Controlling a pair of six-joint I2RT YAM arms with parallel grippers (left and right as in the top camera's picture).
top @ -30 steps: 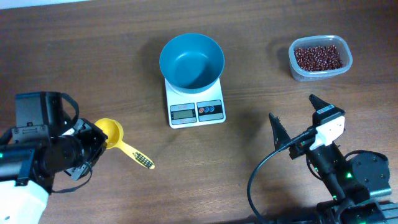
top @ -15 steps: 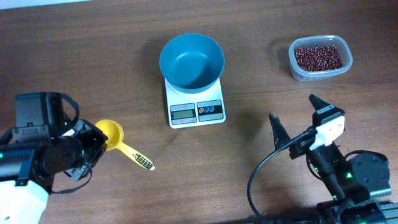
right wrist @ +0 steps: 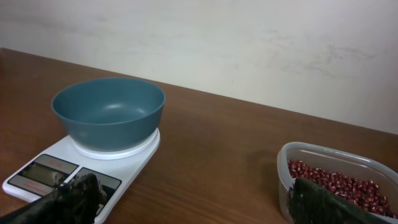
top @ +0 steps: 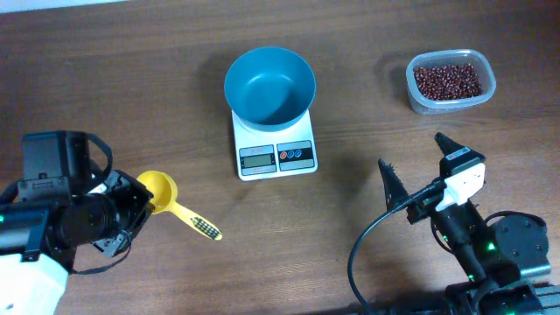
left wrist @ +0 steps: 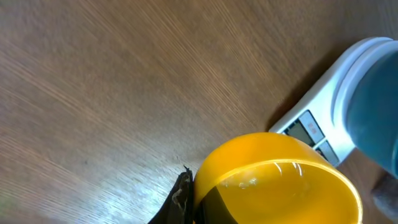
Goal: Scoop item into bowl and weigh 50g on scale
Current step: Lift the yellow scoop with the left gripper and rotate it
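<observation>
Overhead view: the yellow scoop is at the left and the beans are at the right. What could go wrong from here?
1. The scoop lies far from the tub of beans, with the scale between; a loaded scoop may spill on the way.
2. The bowl overhangs the scale, so a bump could shift it.
3. The right jaws stand open, apart from the tub, so it may slide when scooped.

A plain pale wall [right wrist: 249, 37] backs the brown wooden table [top: 131, 70].

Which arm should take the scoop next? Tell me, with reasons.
Left: the left end effector is right at the scoop. The right end effector hangs open far away, nearer the beans.
</observation>
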